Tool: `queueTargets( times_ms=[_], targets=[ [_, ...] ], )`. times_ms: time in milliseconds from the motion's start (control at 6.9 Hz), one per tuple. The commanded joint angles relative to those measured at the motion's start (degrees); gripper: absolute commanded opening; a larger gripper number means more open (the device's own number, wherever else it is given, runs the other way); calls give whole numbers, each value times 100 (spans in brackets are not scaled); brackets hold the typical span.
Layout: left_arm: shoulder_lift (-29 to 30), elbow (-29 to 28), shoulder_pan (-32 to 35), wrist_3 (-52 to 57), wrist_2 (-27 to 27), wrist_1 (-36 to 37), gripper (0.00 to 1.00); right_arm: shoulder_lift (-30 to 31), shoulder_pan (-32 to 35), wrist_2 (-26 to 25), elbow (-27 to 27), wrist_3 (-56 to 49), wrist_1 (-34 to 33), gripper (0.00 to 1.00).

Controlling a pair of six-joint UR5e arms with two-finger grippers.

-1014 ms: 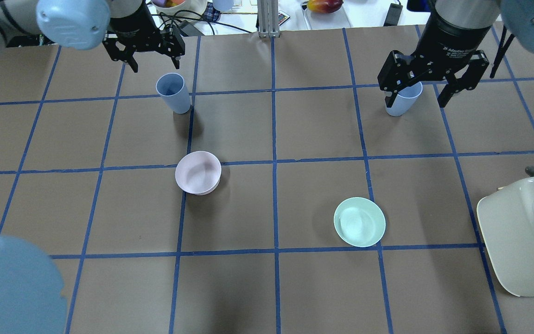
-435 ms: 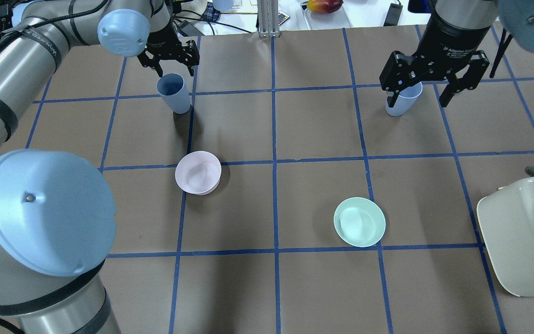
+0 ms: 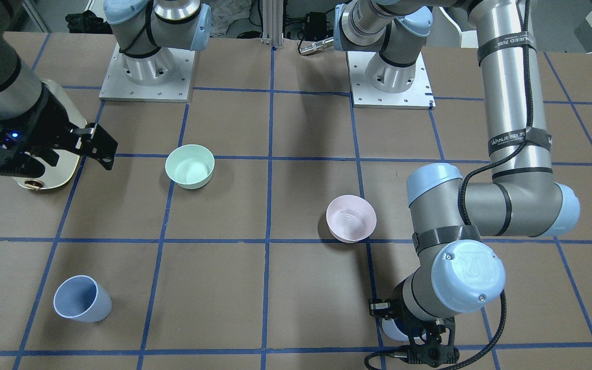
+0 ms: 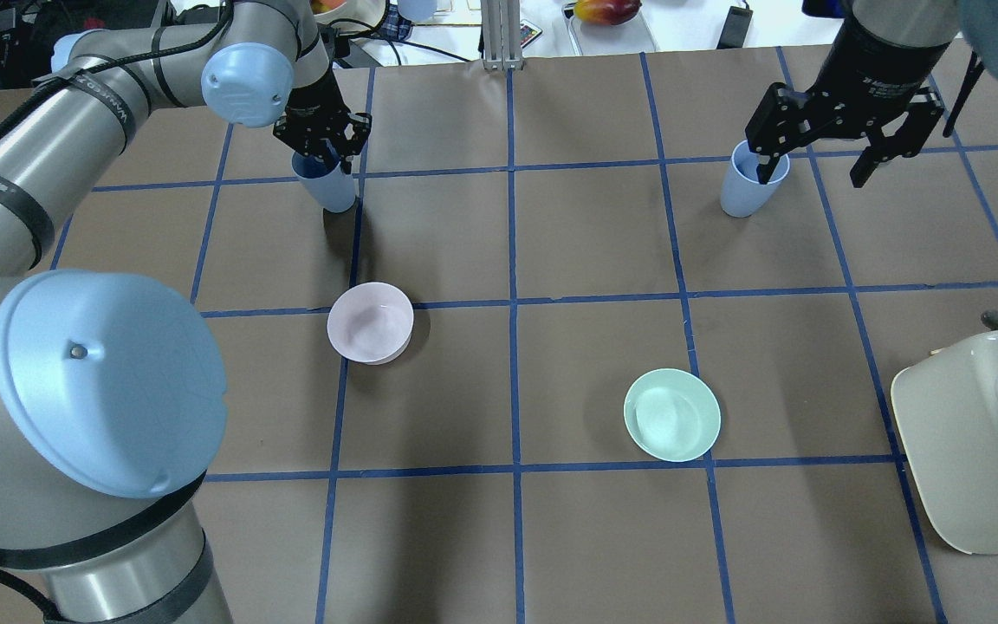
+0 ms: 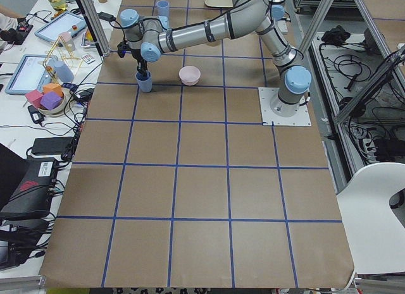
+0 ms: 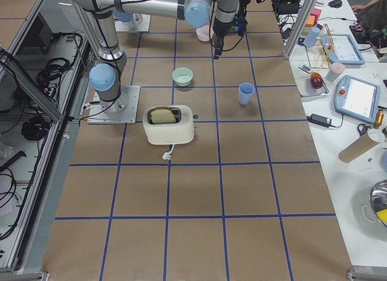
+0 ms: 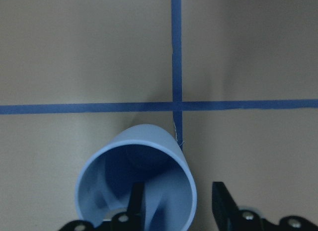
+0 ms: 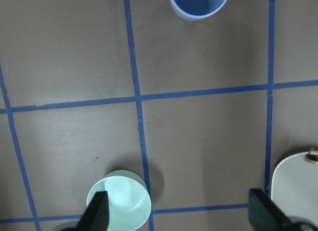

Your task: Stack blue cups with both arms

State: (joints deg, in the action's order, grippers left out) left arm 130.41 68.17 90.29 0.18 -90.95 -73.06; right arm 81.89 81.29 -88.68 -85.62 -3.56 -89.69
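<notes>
Two pale periwinkle, tapered cups stand upright. The left gripper (image 4: 323, 146), fingers apart, straddles the rim of the upper-left cup (image 4: 333, 189). The right gripper (image 4: 813, 170) gapes wide near the upper-right cup (image 4: 742, 192).

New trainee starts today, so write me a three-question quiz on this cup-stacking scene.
1. True or false: one blue cup already sits inside the other blue cup.
2. Which bowl lies nearer the toaster: A the pink bowl, B the green bowl?
3. Which arm's jaws straddle a blue cup's wall, one inside, one outside?
Key: 1 false, the cups stand far apart; 2 B; 3 the left jaws.
</notes>
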Motion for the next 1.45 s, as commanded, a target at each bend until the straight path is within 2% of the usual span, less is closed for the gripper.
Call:
queueTargets(
  times_ms=[0, 145, 435, 580, 870, 1014, 1304],
  targets=[
    [-180, -22, 302, -105, 181, -58, 0, -479, -262, -18, 80, -398, -792, 100],
    [-452, -49, 862, -506, 374, -372, 0, -724, -263, -157, 106, -522, -1179, 100],
    [-351, -49, 1768, -1778, 350, -323, 0, -1251, -297, -167, 176, -532, -2030, 100],
    [-280, -40, 2060, -1924, 332, -114, 0, -1498, -402, -106, 316, -532, -2122, 100],
    [-130, 30, 2133, -1899, 332, -15, 0, -2086, -430, -106, 501, -515, -2193, 100],
    [-95, 91, 2133, -1864, 262, -15, 99, -2263, -438, -123, 511, -532, -2446, 100],
    [-251, 48, 2063, -1864, 244, -85, 100, -2475, -535, -106, 485, -506, -2466, 100]
  ],
)
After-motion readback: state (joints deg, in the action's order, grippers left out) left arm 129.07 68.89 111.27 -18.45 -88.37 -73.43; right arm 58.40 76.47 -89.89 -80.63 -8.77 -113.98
